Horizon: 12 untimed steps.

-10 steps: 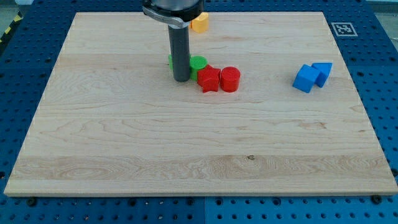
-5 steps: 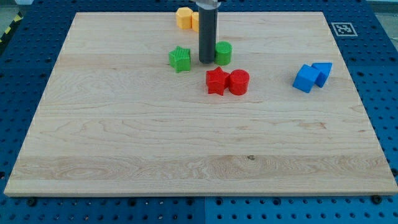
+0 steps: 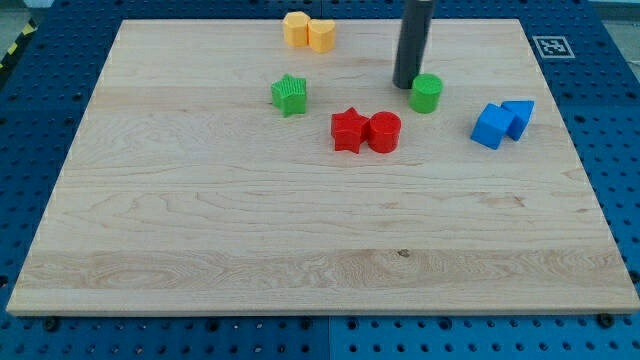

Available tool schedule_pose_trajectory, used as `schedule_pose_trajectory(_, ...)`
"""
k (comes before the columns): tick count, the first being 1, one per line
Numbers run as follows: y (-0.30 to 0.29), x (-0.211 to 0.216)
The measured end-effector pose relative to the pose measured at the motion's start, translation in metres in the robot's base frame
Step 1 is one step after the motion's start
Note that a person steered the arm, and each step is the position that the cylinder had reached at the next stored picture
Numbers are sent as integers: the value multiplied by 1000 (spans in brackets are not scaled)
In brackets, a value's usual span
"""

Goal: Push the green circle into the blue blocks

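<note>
The green circle [image 3: 426, 93] stands on the wooden board right of centre near the view's top. My tip [image 3: 405, 84] is right beside it on its upper left, touching or almost touching it. The two blue blocks [image 3: 502, 123] sit together further to the view's right and a little lower, with a gap between them and the green circle.
A green star [image 3: 289, 95] lies to the view's left of my tip. A red star [image 3: 347, 130] and a red cylinder [image 3: 383, 131] sit side by side below my tip. Two orange blocks [image 3: 308, 32] lie at the view's top edge of the board.
My tip has moved to the view's right and pushed the green circle away from the green star and red blocks, toward the blue blocks. The red blocks have shifted slightly to the view's right; the other blocks have stayed put.
</note>
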<state>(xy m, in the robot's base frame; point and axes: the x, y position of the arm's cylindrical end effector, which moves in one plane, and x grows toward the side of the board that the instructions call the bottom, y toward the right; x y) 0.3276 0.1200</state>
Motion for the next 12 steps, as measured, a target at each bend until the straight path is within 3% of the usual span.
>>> schedule_pose_trajectory(7, 6, 54)
schedule_pose_trajectory(10, 53, 60)
schedule_pose_trajectory(12, 36, 85)
